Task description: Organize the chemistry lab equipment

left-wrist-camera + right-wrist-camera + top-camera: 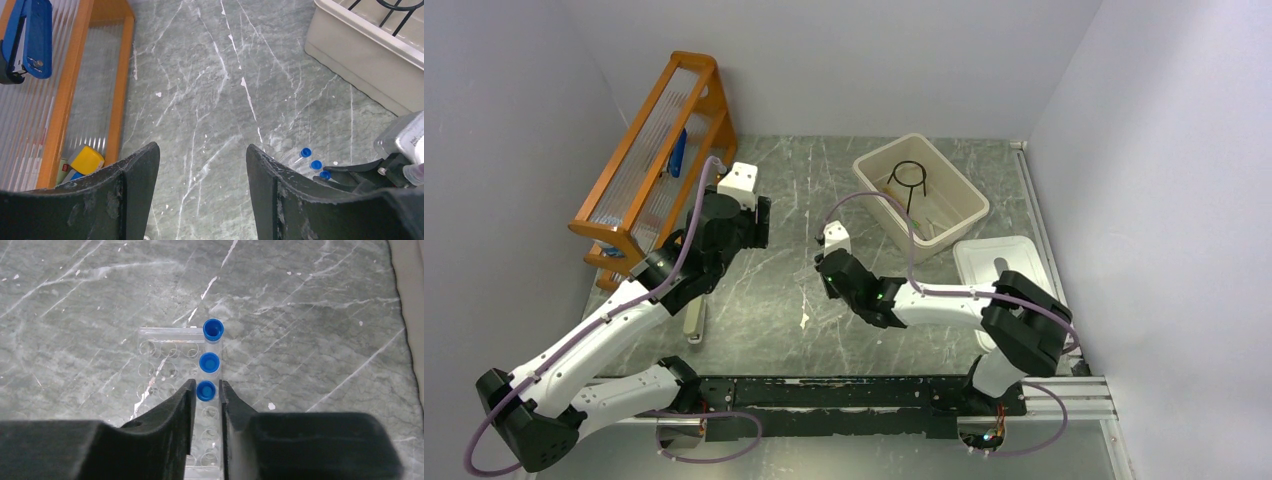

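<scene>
A clear plastic tube rack (165, 365) lies flat on the marble tabletop, with three blue-capped tubes (209, 362) standing in a row along its right edge. My right gripper (206, 390) hangs over that row, its jaws set narrowly either side of the nearest blue cap (205, 391), with a thin gap showing on the right. In the top view the right gripper (829, 262) is at the table's middle. The left gripper (202, 155) is open and empty above bare table, left of the caps (306, 152). A black wire ring (909, 175) lies in the beige bin (959, 195).
The orange wooden rack (649, 150) stands at the back left with a blue clip-like tool (30, 35) on it and a yellow item (86, 159) underneath. A white lid (984, 262) lies right of the bin. A pale strip (694, 322) lies by the left arm.
</scene>
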`<action>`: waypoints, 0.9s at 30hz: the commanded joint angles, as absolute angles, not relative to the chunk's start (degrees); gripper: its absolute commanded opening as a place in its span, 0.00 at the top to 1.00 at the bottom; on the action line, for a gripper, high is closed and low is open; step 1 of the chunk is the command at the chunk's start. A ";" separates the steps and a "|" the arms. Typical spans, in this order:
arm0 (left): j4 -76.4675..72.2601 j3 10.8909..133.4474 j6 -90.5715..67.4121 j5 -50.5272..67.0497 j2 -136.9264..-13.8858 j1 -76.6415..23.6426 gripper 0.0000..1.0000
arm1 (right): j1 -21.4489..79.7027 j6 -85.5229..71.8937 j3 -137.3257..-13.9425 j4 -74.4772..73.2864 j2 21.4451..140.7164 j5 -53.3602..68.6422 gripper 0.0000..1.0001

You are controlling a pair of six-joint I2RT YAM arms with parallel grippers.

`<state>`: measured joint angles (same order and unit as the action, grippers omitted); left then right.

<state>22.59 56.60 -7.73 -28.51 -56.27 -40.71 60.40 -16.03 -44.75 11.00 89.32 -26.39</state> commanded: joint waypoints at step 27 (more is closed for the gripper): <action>20.83 55.29 -9.63 -26.40 -53.57 -40.96 0.31 | 48.06 -48.76 -41.56 -20.34 73.47 -43.68 0.52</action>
<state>22.44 56.25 -8.91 -27.62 -54.35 -40.71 50.30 -36.71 -45.43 -10.70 72.99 -37.30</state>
